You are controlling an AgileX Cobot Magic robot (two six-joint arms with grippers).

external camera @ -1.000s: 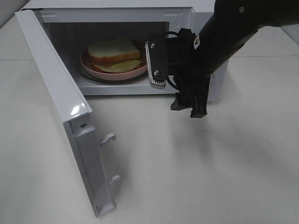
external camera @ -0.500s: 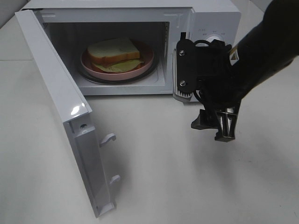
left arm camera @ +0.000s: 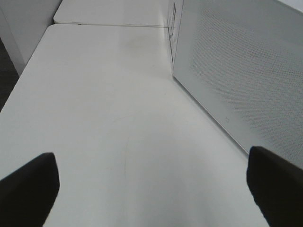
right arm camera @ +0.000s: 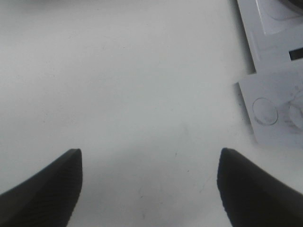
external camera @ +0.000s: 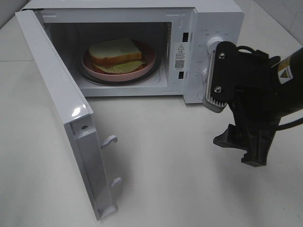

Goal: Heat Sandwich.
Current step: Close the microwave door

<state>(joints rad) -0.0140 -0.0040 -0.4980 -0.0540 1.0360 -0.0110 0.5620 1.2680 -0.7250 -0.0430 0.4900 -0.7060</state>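
White-bread sandwich (external camera: 116,51) on pink plate (external camera: 149,60) sits inside microwave (external camera: 208,21), door (external camera: 52,90) open. Right end effector (external camera: 234,130) has backed out past the microwave's dials, fingers apart, empty. Left end effector (left arm camera: 151,189) apart too. Loading done, door next.

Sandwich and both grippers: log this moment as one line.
sandwich: on pink plate in microwave | door: open | right gripper: jaws open, empty, by dials | left gripper: jaws open, empty, beside door

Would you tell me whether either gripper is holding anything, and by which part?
Nothing is held; the left gripper and right gripper are both open, empty.
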